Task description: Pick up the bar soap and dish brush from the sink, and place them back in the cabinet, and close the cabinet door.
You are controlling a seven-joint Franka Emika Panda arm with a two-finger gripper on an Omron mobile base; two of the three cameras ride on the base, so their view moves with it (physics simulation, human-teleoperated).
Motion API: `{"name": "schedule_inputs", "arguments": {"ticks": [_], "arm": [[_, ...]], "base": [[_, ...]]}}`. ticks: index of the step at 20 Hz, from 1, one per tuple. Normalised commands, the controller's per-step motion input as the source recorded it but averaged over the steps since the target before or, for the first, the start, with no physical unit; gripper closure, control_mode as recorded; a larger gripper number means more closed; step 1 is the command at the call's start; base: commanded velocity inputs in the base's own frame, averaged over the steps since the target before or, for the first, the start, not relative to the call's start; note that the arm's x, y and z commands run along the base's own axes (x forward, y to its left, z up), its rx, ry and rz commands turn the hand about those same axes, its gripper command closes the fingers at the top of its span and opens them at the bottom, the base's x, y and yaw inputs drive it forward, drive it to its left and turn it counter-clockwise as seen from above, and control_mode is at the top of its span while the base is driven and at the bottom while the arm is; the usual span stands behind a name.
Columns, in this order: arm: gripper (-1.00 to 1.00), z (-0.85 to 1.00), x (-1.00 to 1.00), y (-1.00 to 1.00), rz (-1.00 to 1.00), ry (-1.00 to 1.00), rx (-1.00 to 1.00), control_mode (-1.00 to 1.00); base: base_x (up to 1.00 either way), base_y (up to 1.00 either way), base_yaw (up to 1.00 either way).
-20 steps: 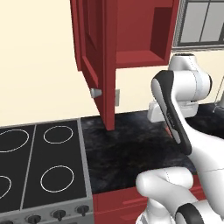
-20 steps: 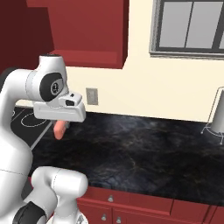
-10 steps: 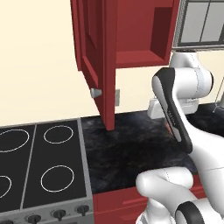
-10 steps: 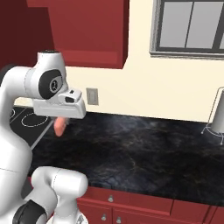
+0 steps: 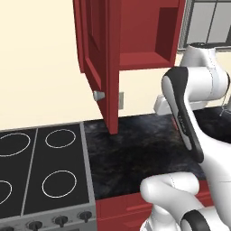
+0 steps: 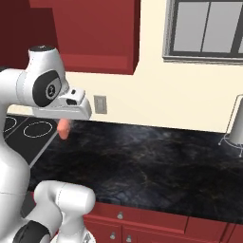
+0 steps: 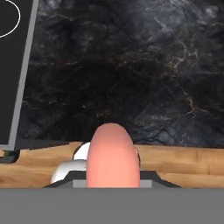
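Note:
An orange-salmon bar soap (image 6: 63, 128) hangs below my hand, and my gripper (image 6: 63, 124) is shut on it above the black counter. In the hand view the bar soap (image 7: 113, 151) stands upright between the jaws of my gripper (image 7: 113, 177) and hides the fingertips. Above and to the left, the dark red cabinet (image 5: 151, 43) stands open with its red interior showing. The cabinet door (image 5: 95, 54) is swung out towards me, its grey knob (image 5: 98, 95) at the lower edge. The dish brush and the sink are out of view.
A black cooktop (image 5: 40, 178) with ring burners lies left of the black marbled counter (image 5: 135, 151). A wall outlet (image 6: 100, 104) sits behind the hand. A grey metal stand (image 6: 236, 127) is at the far right. Red drawers (image 6: 142, 220) run below the counter edge.
The hand has risen slightly with the bar soap still in its grip. Nothing else has moved.

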Motion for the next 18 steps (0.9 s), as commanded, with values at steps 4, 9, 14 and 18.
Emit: {"name": "schedule_inputs", "arguments": {"ticks": [4,9,14,18], "arm": [[1.00,0.10,0.00,0.00,0.00,-0.24,-0.01,-1.00],[1.00,0.13,0.00,0.00,0.00,-0.25,0.00,-1.00],[1.00,0.23,0.00,0.00,0.00,-0.22,0.00,-1.00],[1.00,0.28,0.00,0.00,0.00,-0.14,0.00,-1.00]], "base": [[0.00,0.00,0.00],[0.00,0.00,0.00],[0.00,0.00,0.00],[0.00,0.00,0.00]]}}
